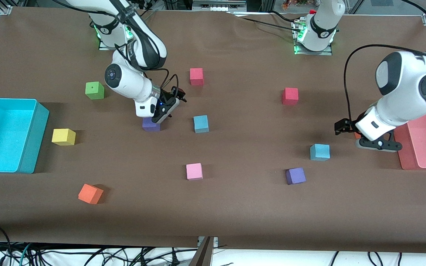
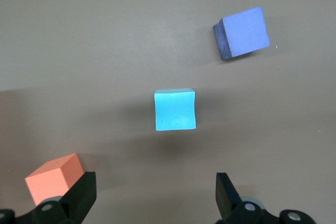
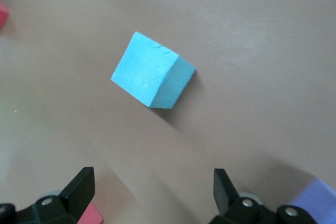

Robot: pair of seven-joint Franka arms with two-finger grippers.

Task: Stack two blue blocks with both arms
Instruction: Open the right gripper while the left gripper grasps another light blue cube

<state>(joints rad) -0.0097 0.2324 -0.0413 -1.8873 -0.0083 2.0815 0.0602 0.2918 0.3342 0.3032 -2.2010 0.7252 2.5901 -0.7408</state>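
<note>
Here the right gripper [image 1: 163,114], a black two-finger claw on the white arm, hangs with its jaws spread wide and nothing between them, low over a dark purple foam cube [image 1: 151,125]. The first light sky-blue foam cube [image 1: 201,123] sits on the brown table cover [image 1: 235,207] just beside that purple one, toward the left arm's end. In the right wrist view this blue cube [image 3: 152,77] lies ahead of the open fingertips [image 3: 79,184], turned at an angle to the line between them, so I judge a wrist turn is needed before closing.

The left gripper [image 1: 377,144], likewise black and wide open with nothing held, hovers well above the table beside a flat salmon-pink tray [image 1: 425,147] at its own end. The second light sky-blue foam cube [image 1: 320,152] rests near it, toward the right arm's end. In the left wrist view this cube [image 2: 175,109] lies straight ahead, roughly centred between the fingers [image 2: 81,195] and square to them. An orange foam cube [image 2: 55,177] sits right by one finger, and another purple cube [image 1: 295,176] lies nearer the front camera.

Each arm is plainly nearer its own blue cube, and the two cubes lie well apart.
</note>
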